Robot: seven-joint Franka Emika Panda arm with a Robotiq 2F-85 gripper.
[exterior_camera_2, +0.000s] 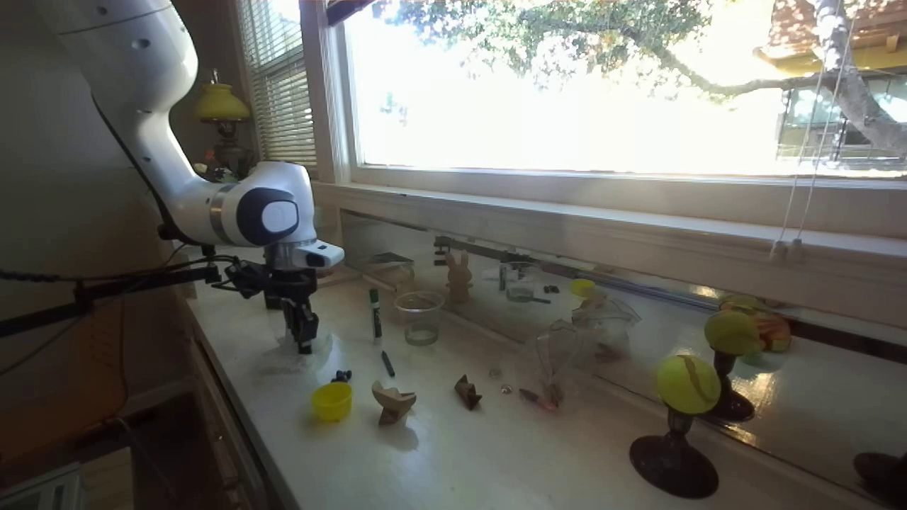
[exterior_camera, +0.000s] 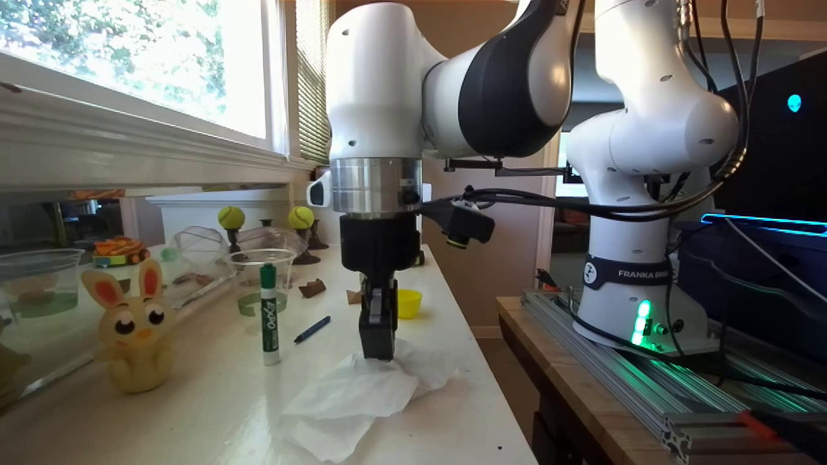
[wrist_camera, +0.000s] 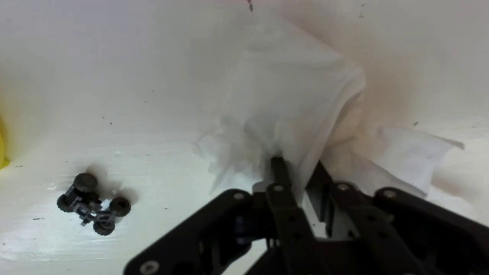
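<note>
1. White tissue [exterior_camera: 362, 394]: lower centre of the frame in an exterior view, lying rumpled on the surface [exterior_camera: 213, 426], right under the fingers [wrist_camera: 282, 173]. Wrist view has it spread from centre to right.
2. Step, my read: handling the tissue down at surface level, either taking hold or letting go. Can't settle which.
3. Fingers sit close to each other, a fold of tissue between them in the wrist view. Pinched or loose: can't tell.
4. Next move, I'd judge: if gripping, squeeze fully, sheet looks thin. If releasing, spread well clear and go straight up so it doesn't drag.
5. Arm [exterior_camera: 375, 97] pose: reaches in from upper right in an exterior view, last link vertical at upper centre, fingers pointing straight down, tips at the tissue.
6. Nearby: toy buggy [wrist_camera: 93, 204] at lower left of the wrist view, apart from the tissue; yellow cup [exterior_camera: 409, 304] near frame centre in an exterior view, just right of the fingers.
</note>
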